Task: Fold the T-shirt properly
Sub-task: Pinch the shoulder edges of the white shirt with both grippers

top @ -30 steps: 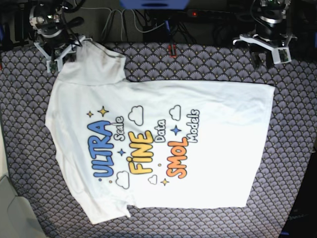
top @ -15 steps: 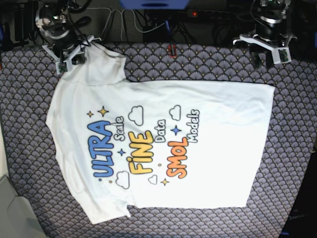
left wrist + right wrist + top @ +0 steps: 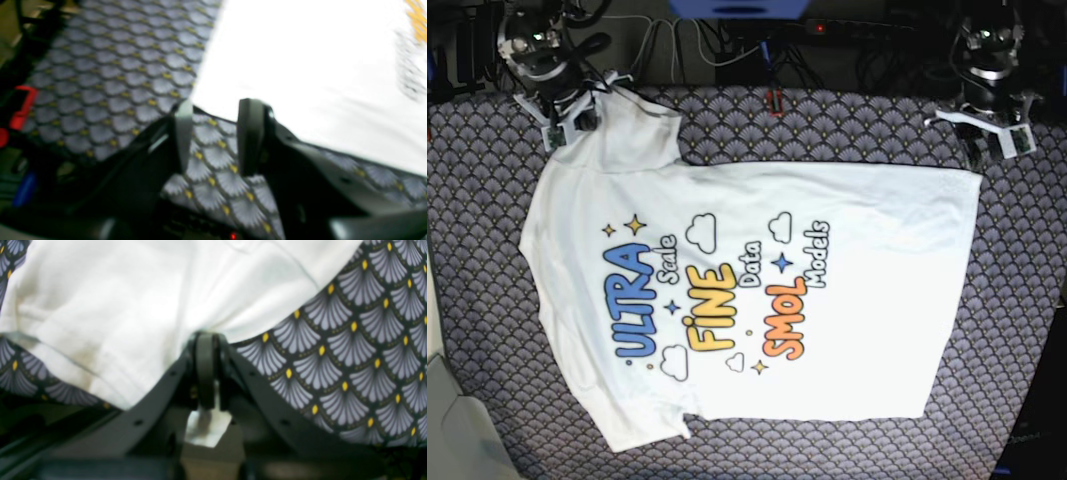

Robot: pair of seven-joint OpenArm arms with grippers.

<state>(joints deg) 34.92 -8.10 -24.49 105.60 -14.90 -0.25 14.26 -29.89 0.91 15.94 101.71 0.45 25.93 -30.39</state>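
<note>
- The shirt [image 3: 757, 290] lies flat, print up, across the middle of the table [image 3: 847, 125].
- Upper left of the base view: the right fingers [image 3: 206, 370] are pinched closed on a shirt sleeve edge.
- Upper right: the left fingers [image 3: 250, 136] are spread apart, empty, just beside the shirt's corner.

This looks like a robotics lab bench rather than a home. A table is covered with a dark cloth [image 3: 847, 125] printed in grey fans with yellow dots. Along its far edge runs a tangle of black cables [image 3: 717, 50] and a power strip [image 3: 847, 27] with a red light. Two robot arms are mounted there.
</note>
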